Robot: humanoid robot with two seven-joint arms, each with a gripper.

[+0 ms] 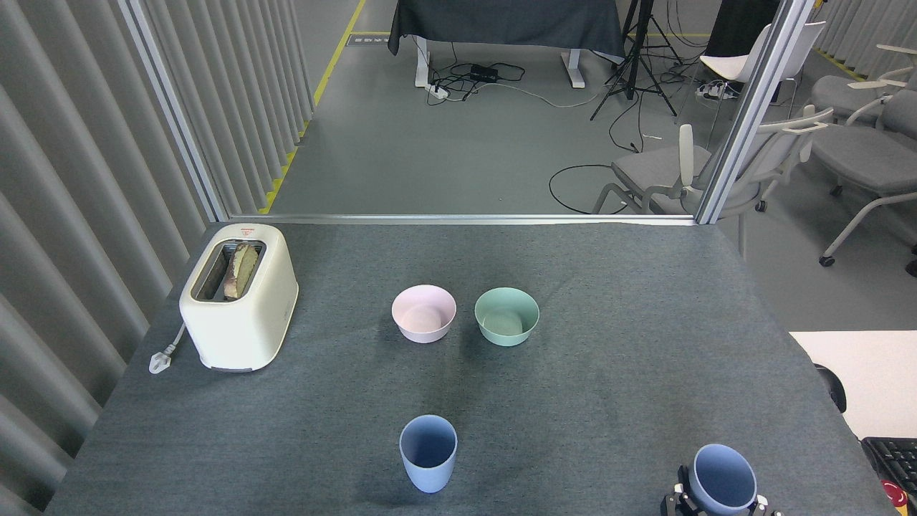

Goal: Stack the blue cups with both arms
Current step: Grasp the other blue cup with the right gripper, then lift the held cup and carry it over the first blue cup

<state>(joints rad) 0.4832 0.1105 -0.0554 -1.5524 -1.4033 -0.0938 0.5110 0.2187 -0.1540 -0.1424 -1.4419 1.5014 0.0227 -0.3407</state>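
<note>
Down at the bottom right corner, the right gripper is showing only as black finger parts with white details on both sides of one blue cup, jaws gripping around its base. Meanwhile the other blue cup is standing upright near the front middle of the grey counter, well apart from the first. Behind it, a pink bowl and a mint-green bowl are sitting side by side, with a cream toaster sitting far left
</note>
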